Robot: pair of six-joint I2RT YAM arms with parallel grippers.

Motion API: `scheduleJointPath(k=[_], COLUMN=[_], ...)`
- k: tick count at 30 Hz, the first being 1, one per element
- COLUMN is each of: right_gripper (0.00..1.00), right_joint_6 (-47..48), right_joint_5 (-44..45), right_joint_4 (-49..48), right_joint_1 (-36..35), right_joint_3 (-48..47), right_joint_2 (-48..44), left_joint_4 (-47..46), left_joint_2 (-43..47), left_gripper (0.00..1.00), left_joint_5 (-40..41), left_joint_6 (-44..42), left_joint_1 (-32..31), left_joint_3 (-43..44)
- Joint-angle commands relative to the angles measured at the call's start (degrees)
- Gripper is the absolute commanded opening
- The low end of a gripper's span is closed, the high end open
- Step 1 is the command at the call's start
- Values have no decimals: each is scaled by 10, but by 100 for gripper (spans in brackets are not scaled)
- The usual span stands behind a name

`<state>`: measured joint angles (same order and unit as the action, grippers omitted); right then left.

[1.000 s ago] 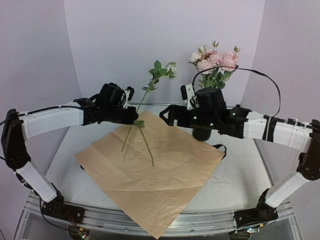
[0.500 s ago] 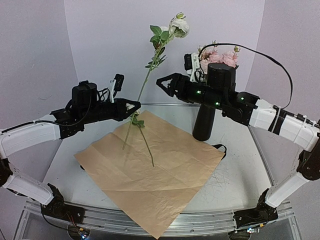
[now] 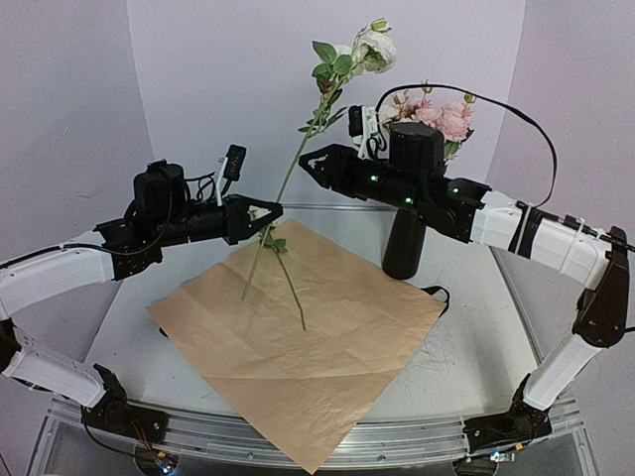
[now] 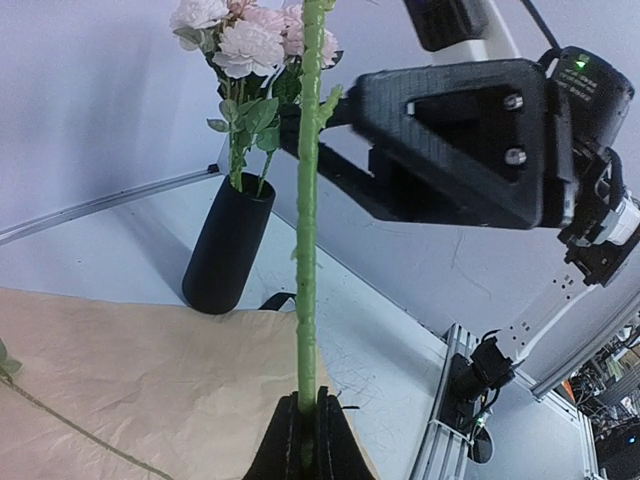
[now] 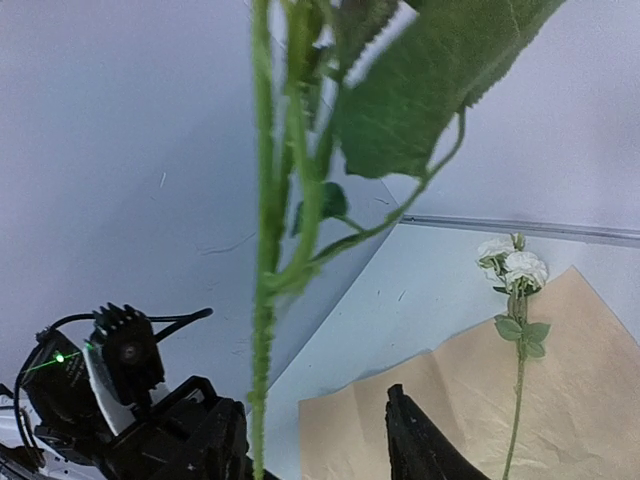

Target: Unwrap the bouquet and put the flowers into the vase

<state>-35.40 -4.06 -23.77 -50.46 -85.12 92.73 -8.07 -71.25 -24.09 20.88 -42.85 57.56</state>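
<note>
While left jaws clamp stem | right jaws gape astride it | right-wrist only: bloom just off paper

The vase is matte black, its flowers pink and white. The raised stem is green, its bloom white. The paper is plain tan and the tabletop white.

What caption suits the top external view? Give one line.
Left gripper holds a leaning white-flowered stem over tan paper; open right gripper straddles it near the black vase.
</note>
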Motion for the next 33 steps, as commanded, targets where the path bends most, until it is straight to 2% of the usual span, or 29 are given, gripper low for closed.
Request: scheduleJointPath(k=[1, 10, 19, 24, 33], right_gripper=[45, 42, 43, 50, 53], right_joint_6=[-11, -23, -18, -15, -7], right_joint_5=[5, 9, 23, 33, 29], right_joint_4=[-64, -137, -144, -152, -161], right_joint_1=[-3, -3, -3, -3, -3], right_joint_3=[-22, 22, 19, 38, 28], right_joint_2=[-4, -30, -36, -50, -50], left_joint_4=[-50, -56, -60, -60, -62], left_joint_2=[23, 22, 25, 29, 28], left_gripper=[1, 1, 1, 1, 1], left_joint_5=[-24, -26, -24, -13, -25], left_joint_6=[-8, -4, -4, -3, -3], left_joint_1=[-4, -8, -8, -8, -8], left_joint_3=[-2, -3, -9, -13, -13])
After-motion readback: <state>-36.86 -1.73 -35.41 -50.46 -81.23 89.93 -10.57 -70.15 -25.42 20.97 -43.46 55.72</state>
